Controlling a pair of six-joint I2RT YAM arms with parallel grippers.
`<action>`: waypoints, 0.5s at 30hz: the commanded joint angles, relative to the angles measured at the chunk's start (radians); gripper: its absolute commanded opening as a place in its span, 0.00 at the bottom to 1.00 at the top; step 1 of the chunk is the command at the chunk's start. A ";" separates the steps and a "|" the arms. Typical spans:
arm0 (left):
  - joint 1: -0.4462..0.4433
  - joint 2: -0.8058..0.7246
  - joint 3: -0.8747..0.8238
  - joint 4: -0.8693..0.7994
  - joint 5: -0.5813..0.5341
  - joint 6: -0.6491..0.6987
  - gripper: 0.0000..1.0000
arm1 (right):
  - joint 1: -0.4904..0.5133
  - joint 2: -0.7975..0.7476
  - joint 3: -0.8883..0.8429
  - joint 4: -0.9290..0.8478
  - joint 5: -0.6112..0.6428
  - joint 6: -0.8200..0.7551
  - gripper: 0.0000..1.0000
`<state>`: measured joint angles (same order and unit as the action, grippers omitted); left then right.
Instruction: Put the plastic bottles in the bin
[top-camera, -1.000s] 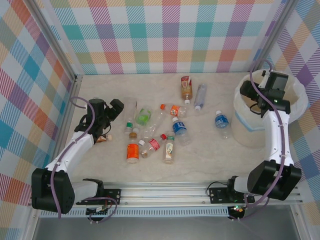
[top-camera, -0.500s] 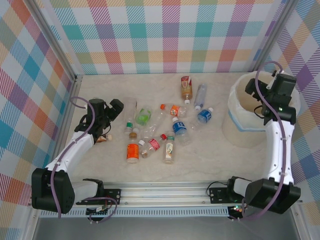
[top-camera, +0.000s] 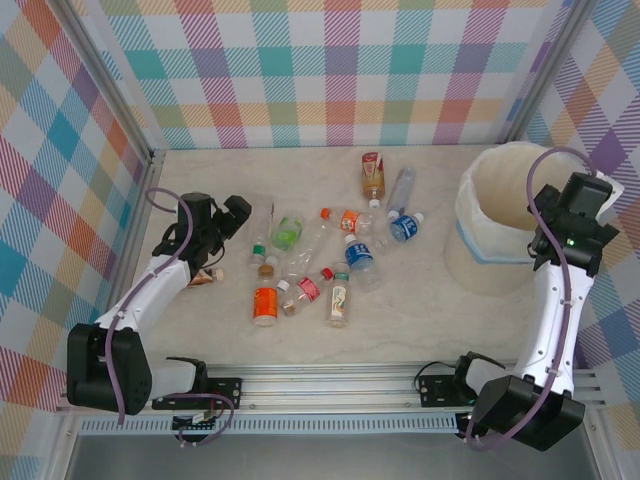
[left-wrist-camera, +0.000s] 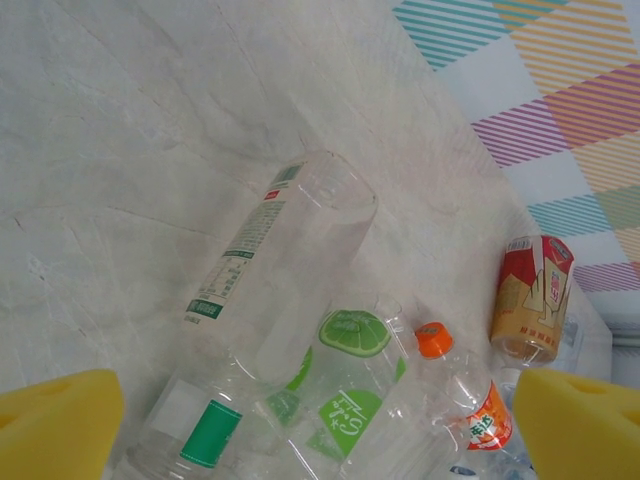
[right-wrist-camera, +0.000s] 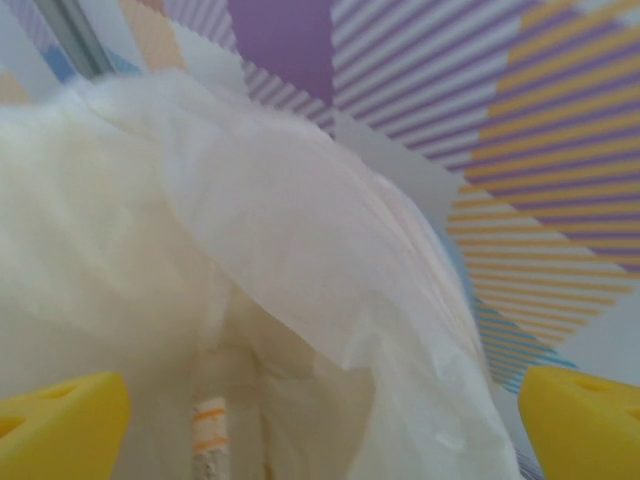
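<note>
At the bottom of the top view, both arm bases sit on the rail, with the table (top-camera: 430, 325) running up the frame from them. The plastic bottles (top-camera: 306, 288) lie scattered left of centre. Lowest in the frame are the orange-labelled bottle (top-camera: 265, 303) and the tan-labelled bottle (top-camera: 339, 298). Higher up lie the blue-labelled bottle (top-camera: 358, 255), the lime-green bottle (top-camera: 288, 232) and the orange-capped bottle (top-camera: 345, 219). The tan-and-red bottle (top-camera: 372, 176) is highest, at upper centre.

The left gripper (top-camera: 238, 213) hangs at centre left, just beside the left edge of the cluster. In the left wrist view its yellow pads (left-wrist-camera: 55, 425) sit in the two bottom corners, spread wide and pinching nothing. A clear white-labelled bottle (left-wrist-camera: 280, 260) lies beyond them, touching the lime-green one.

The bin (top-camera: 470, 215) stands at the right of the top view, apart from the bottles. The right gripper (top-camera: 592, 192) is at its right rim. In the right wrist view its pads (right-wrist-camera: 60, 420) are also far apart in the bottom corners, holding nothing. The white bag liner (right-wrist-camera: 300, 250) bulges close ahead of them.
</note>
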<state>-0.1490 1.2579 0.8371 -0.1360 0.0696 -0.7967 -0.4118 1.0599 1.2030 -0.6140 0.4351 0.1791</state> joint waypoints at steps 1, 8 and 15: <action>-0.010 0.012 0.035 -0.001 0.023 -0.009 1.00 | -0.005 -0.034 0.006 -0.001 0.072 -0.036 1.00; -0.009 0.013 0.032 -0.005 0.031 -0.010 1.00 | -0.009 -0.071 0.056 0.008 0.055 -0.013 0.99; -0.009 0.024 0.033 -0.003 0.032 -0.004 1.00 | -0.077 0.003 0.055 0.046 0.205 -0.072 0.98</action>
<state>-0.1493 1.2705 0.8391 -0.1360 0.0891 -0.7971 -0.4545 1.0180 1.2423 -0.5896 0.5655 0.1417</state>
